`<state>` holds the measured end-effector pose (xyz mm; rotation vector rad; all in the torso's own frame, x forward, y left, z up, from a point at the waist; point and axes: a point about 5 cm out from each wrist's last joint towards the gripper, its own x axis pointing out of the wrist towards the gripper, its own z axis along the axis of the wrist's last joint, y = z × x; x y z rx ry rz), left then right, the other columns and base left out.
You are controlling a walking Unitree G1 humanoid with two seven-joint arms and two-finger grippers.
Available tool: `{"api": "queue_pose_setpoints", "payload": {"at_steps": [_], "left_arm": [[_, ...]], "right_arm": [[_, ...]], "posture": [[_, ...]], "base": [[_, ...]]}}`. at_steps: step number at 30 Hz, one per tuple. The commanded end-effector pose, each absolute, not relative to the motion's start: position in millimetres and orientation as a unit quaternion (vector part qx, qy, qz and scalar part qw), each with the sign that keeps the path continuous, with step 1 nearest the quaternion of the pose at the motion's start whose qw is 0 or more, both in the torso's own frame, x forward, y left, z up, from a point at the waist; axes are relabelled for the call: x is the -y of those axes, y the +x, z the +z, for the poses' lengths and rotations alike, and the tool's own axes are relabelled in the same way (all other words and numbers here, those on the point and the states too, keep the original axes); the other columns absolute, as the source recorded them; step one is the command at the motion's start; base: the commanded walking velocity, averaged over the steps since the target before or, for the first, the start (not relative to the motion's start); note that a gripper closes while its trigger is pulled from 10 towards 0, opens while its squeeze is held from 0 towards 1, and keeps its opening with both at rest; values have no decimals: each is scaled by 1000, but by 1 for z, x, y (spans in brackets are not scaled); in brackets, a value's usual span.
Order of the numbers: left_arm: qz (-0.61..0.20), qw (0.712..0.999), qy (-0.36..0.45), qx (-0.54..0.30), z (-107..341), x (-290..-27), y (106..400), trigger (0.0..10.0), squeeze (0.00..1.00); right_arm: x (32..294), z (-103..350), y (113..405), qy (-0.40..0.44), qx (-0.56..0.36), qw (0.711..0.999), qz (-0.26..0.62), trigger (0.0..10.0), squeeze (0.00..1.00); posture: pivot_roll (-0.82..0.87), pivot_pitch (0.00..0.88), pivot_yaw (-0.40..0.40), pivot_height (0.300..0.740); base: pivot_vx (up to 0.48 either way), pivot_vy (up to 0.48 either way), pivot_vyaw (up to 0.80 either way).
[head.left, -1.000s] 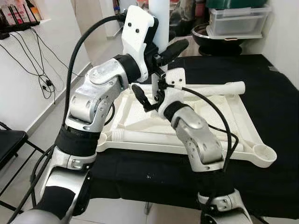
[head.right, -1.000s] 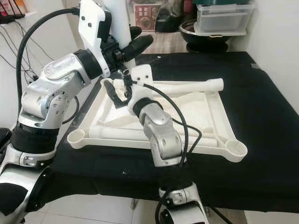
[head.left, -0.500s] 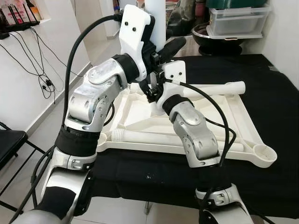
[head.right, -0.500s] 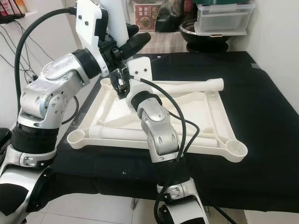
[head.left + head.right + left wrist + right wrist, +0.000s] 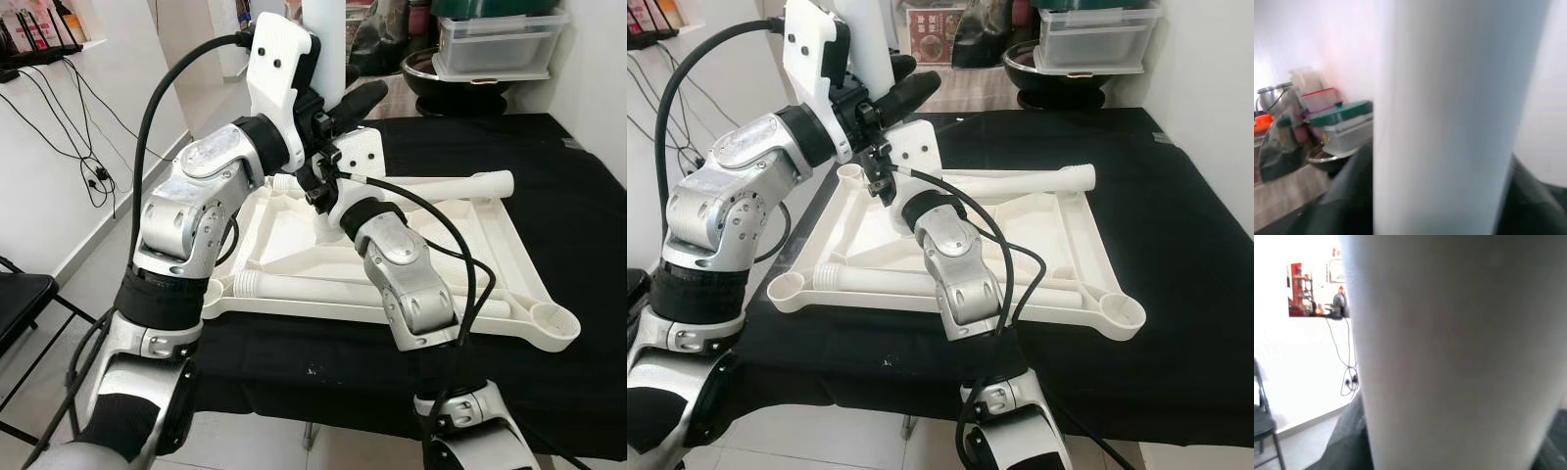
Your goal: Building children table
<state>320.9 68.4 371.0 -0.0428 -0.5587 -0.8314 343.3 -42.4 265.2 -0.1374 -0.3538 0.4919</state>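
Tabletop of the children's table lies upside down on the black worktop, its corner sockets facing up, with two loose white legs lying across it – one near the far edge, one along the near edge. I hold a third leg upright over the inside of the tabletop; its long axis runs straight up and out of the top of the head views. My left hand grips that leg high up, fingers wrapped round it. My right hand is lower on the same leg, well above the tabletop; the leg fills the close view from that wrist, but I cannot tell whether those fingers are closed on it or only beside it. What matters for the next move, as I judge it, is that the leg's bottom end comes directly above a socket and stays vertical – the right hand is the nearer one to guide it in, the left to press down
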Motion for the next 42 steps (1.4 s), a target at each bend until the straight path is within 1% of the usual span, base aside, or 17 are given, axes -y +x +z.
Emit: {"api": "queue_pose_setpoints", "payload": {"at_steps": [1, 3, 5, 6, 7, 11, 13, 15, 17, 18, 19, 23, 25, 30, 34, 37, 42], "left_arm": [[-407, 869, -33, 279, 375, -64, 317, 10000, 1000], [-408, 863, -67, 290, 382, -73, 315, 10000, 1000], [-405, 860, -87, 299, 387, -84, 312, 10000, 1000], [-405, 860, -87, 299, 387, -84, 312, 10000, 1000], [-401, 860, -89, 302, 388, -90, 310, 10000, 1000], [-389, 863, -91, 309, 391, -105, 307, 10000, 1000], [-355, 871, -96, 327, 399, -130, 299, 10000, 1000], [-355, 871, -96, 327, 399, -130, 299, 10000, 1000], [-311, 883, -91, 341, 406, -150, 293, 10000, 1000], [-311, 883, -91, 341, 406, -150, 293, 10000, 1000], [-278, 893, -88, 344, 408, -163, 291, 10000, 0], [-212, 917, -72, 329, 401, -184, 290, 10000, 0], [-152, 945, -37, 287, 380, -200, 293, 10000, 0], [-95, 981, 23, 170, 318, -208, 297, 10000, 0], [-102, 992, 31, 72, 251, -184, 289, 10000, 0], [-115, 993, 16, 33, 224, -166, 280, 10000, 0], [-138, 990, -4, 16, 211, -145, 270, 10000, 0]], "right_arm": [[18, 264, 335, -80, 180, 936, 291, 0, 0], [33, 261, 341, -54, 162, 948, 267, 0, 0], [47, 258, 346, -37, 150, 957, 247, 2902, 0], [47, 258, 346, -37, 150, 957, 247, 2902, 0], [54, 257, 348, -30, 145, 960, 236, 10000, 0], [70, 255, 352, -13, 135, 968, 212, 10000, 0], [98, 257, 359, 15, 126, 979, 159, 10000, 0], [98, 257, 359, 15, 126, 979, 159, 10000, 0], [125, 259, 364, 33, 126, 986, 105, 10000, 0], [125, 259, 364, 33, 126, 986, 105, 10000, 0], [141, 259, 366, 39, 124, 989, 69, 10000, 0], [169, 262, 364, 48, 127, 991, 22, 10000, 0], [180, 264, 357, 59, 132, 989, 21, 10000, 0], [178, 265, 339, 64, 130, 988, 56, 10000, 0], [160, 257, 325, 38, 120, 987, 104, 10000, 0], [154, 253, 320, 27, 117, 986, 119, 10000, 0], [151, 255, 317, 11, 126, 981, 148, 10000, 0]], "posture": [[8, 6, 39, 740], [6, 2, 39, 740], [7, 1, 39, 740], [7, 1, 39, 740], [7, 1, 38, 740], [7, 3, 38, 740], [9, 9, 32, 740], [9, 9, 32, 740], [14, 11, 28, 740], [14, 11, 28, 740], [15, 12, 29, 740], [20, 16, 29, 740], [18, 18, 31, 740], [17, 26, 35, 740], [13, 32, 32, 740], [13, 31, 31, 740], [16, 30, 28, 740]], "base": [[0, 0, 0], [0, 0, 0], [0, 0, 0], [0, 0, 0], [0, 0, 0], [0, 0, 0], [0, 0, 0], [0, 0, 0], [0, 0, 0], [0, 0, 0], [0, 0, 0], [0, 0, 0], [0, 0, 0], [0, 0, 0], [0, 0, 0], [0, 0, 0], [0, 0, 0]]}}
